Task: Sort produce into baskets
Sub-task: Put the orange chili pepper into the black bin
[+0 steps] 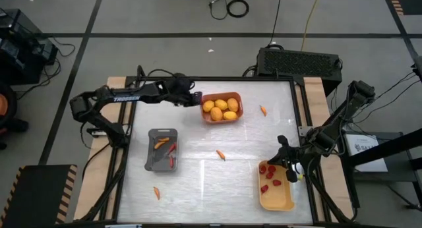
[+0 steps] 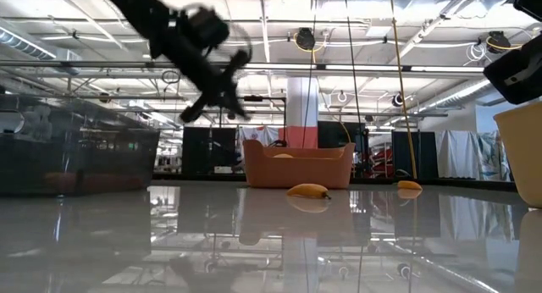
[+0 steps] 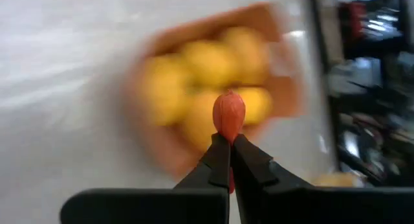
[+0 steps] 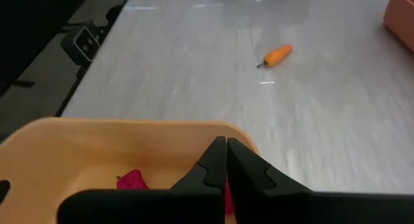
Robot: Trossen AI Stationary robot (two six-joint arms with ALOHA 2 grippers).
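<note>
Chili [image 3: 229,114] clamped in left jaws [image 3: 229,143], blurred orange basket [image 3: 158,149] beyond; right jaws [image 4: 226,146] closed.

Open table [image 1: 198,182] between grey basket [image 1: 162,149] and yellow basket [image 1: 275,188], one chili [image 1: 221,155] midway.

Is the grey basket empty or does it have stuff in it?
Not empty. The high view shows the grey basket holding a few slim chili pieces, red and orange. There is still bare room on its floor.
</note>
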